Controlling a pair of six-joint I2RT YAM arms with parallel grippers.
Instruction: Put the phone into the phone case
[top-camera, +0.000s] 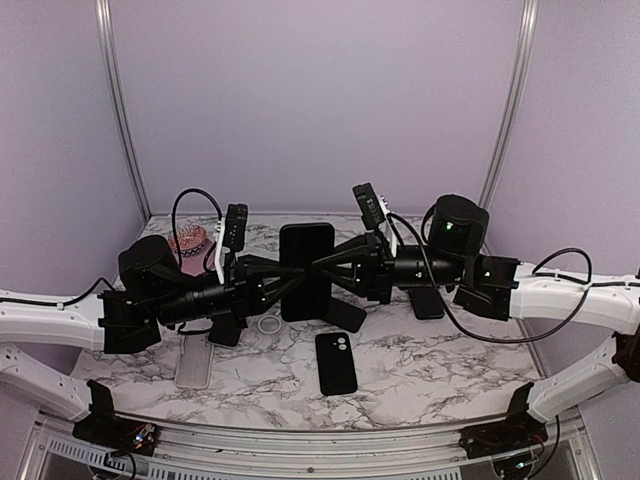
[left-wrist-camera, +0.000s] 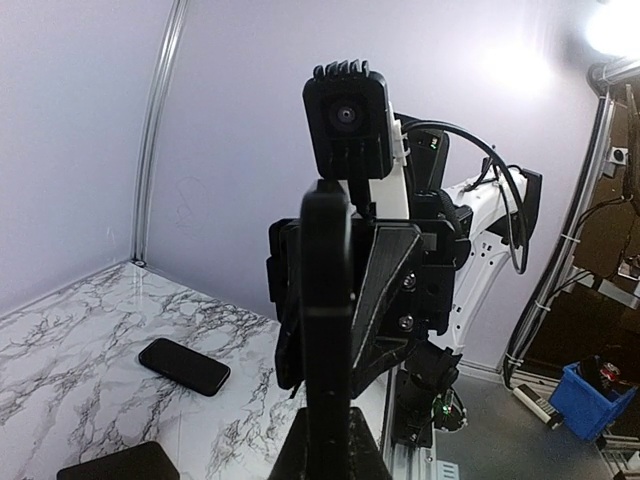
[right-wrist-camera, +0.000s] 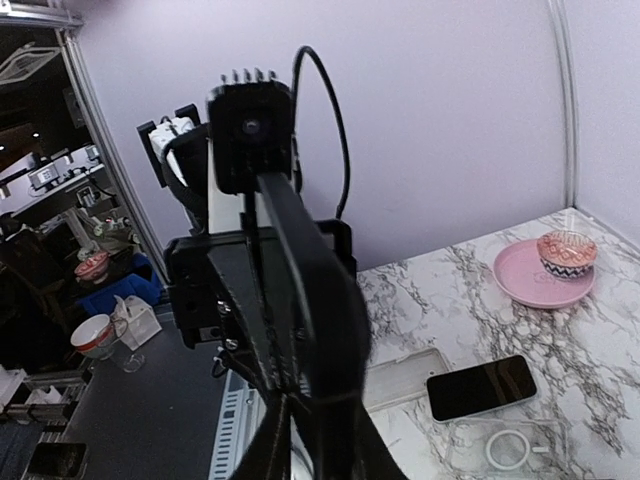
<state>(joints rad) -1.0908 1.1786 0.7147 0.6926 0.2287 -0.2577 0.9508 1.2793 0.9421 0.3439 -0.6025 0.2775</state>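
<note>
Black phone held mid-air over marble surface. Left tool clamped on its left edge. Right tool at opp. edge, grip can't be told. Beneath: black case, clear case, ringed clear case. Pink plate at rear left.

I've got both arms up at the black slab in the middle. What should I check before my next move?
1. Left gripper shut on the black slab: ok.
2. Right gripper gripping the slab: cannot tell. It is at the slab's far edge, but its jaws are hidden.
3. Slab held above the table: ok.
4. Phone fully seated in its case: cannot tell. The slab shows only a plain dark face and edge.
5. Loose black phone lying flat, apart from both arms: ok.
6. Pink plate out of the way at the back left: ok.
</note>
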